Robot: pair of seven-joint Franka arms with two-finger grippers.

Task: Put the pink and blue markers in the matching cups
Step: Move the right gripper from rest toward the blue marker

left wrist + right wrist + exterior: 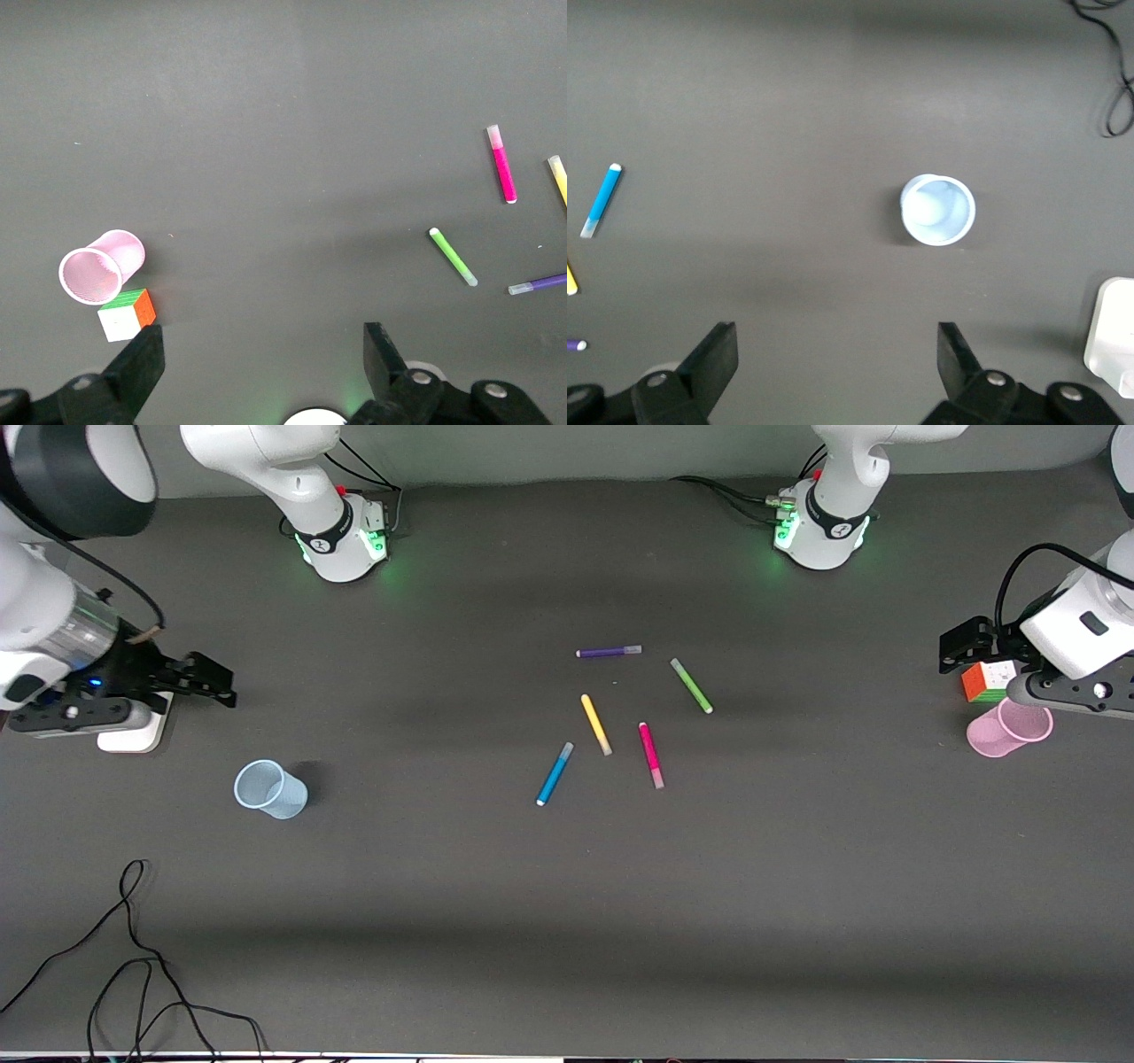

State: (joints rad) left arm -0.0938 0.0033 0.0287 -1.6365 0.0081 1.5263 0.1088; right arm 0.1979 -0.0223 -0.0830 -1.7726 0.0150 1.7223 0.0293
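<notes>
Pink marker lies flat mid-counter, paler cap end toward the front camera. Blue marker lies beside it toward the right arm's end, white tip nearest the camera, apart from the pink one. Yellow pen sits between them, slightly farther from the camera, touching neither. From the yellow pen, the green pen is at about 2 o'clock in the front view and the purple pen at about 12 o'clock. All five pens are separate, nothing lies on top of the markers.

Blue cup stands upright toward the right arm's end, well apart from the pens; inside looks empty in the right wrist view. Pink cup is at the left arm's end, empty, mouth visible. Colour cube sits just beside the pink cup, farther from the camera.

Right hand hangs open over the counter above the blue cup's area, next to a white block. Left hand hangs open by the cube, holding nothing. Loose black cable lies on the counter near the camera edge.
</notes>
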